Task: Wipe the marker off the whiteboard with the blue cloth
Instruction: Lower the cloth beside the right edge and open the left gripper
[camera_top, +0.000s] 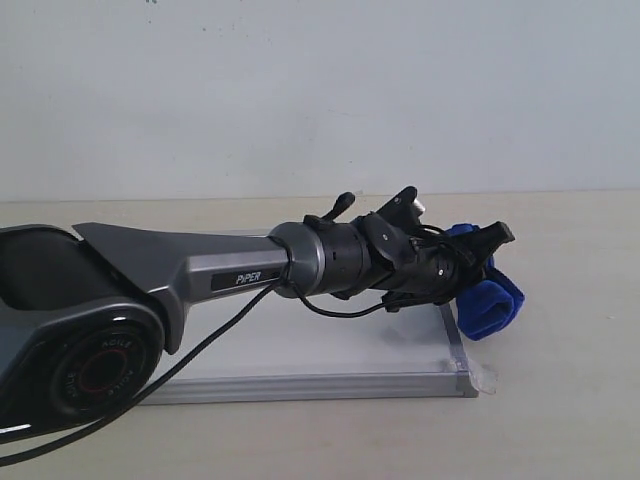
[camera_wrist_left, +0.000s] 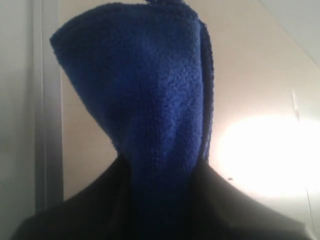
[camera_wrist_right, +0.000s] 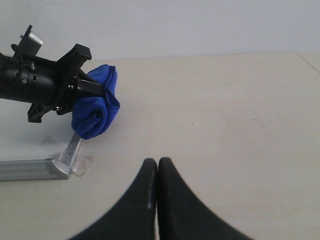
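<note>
One fluffy, rolled royal-blue cloth (camera_top: 492, 306) is pinched in the black left gripper (camera_top: 487, 262), right of centre, over the flat silver-framed whiteboard (camera_top: 330, 352) edge. The right gripper (camera_wrist_right: 158, 167) has smooth fingers touching, empty.

Grey PIPER-marked arm (camera_top: 150, 268), black cable (camera_top: 205, 343), perhaps red-ringed joint (camera_top: 100, 370)

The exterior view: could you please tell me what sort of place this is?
Probably a robotics test bench: a beige tabletop against a plain white wall, a whiteboard taped at its corner, and the left gripper holding the blue cloth.
</note>
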